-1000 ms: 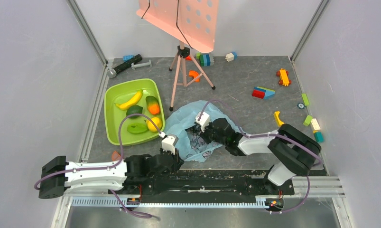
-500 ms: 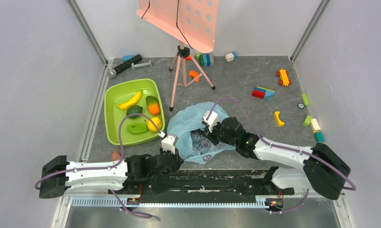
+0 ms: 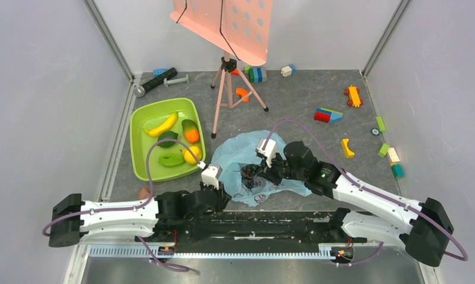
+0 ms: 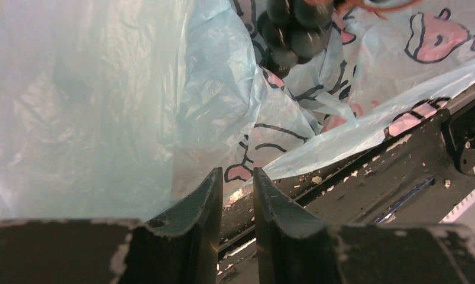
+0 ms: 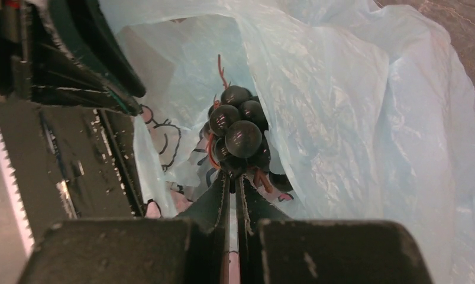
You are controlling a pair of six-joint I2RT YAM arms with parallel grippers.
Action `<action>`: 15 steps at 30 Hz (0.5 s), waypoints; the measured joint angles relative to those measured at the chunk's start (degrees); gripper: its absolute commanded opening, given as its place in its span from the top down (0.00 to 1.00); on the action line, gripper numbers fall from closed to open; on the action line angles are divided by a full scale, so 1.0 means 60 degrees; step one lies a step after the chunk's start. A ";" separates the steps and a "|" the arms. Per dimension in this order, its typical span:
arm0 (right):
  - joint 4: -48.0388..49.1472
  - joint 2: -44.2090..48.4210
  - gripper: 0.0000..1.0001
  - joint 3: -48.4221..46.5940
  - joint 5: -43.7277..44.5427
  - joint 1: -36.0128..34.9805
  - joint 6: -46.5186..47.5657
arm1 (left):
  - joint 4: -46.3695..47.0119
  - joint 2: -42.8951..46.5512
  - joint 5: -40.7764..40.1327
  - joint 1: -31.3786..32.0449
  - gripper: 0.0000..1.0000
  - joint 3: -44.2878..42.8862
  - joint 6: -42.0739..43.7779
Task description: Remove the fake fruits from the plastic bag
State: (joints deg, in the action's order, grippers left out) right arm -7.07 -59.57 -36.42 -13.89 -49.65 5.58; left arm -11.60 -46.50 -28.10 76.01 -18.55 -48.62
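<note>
The right arm is stretching low from four o'clock toward the centre, the right gripper point(image 5: 233, 177) clamping the grape bunch point(image 5: 241, 133) in the plastic bag point(image 3: 232, 155) mouth. The left gripper point(image 4: 238, 174) is hovering tilted at the bag's seven o'clock edge, jaws nearly together. I cannot tell if they are pinching anything.

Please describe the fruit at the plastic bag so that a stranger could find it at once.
Look at the light-blue plastic bag lying in front of the arm bases. At its opening, the right hand pinches a bunch of dark grapes: the only near-black fruit, a cluster of glossy balls.
</note>
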 measured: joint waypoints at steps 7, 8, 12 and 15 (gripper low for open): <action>-0.1617 0.0754 1.00 -0.0729 -0.0474 0.0000 0.0277 | -0.0040 0.0055 -0.0277 0.0000 0.56 -0.0080 -0.0004; -0.1832 0.0874 1.00 -0.0849 -0.0514 0.0000 0.0317 | -0.0062 0.0109 -0.0317 0.0000 0.54 -0.0080 -0.0004; -0.2419 0.1202 1.00 -0.1395 -0.0623 0.0000 0.0433 | -0.0138 0.0430 -0.0444 0.0000 0.47 -0.0080 -0.0007; -0.2699 0.1381 1.00 -0.1858 -0.0652 0.0000 0.0448 | -0.0280 0.0750 -0.0561 0.0000 0.39 -0.0087 -0.0007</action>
State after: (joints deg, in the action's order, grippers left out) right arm -23.27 -51.29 -47.57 -17.80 -49.65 8.27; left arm -13.28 -42.00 -31.46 76.01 -19.07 -48.66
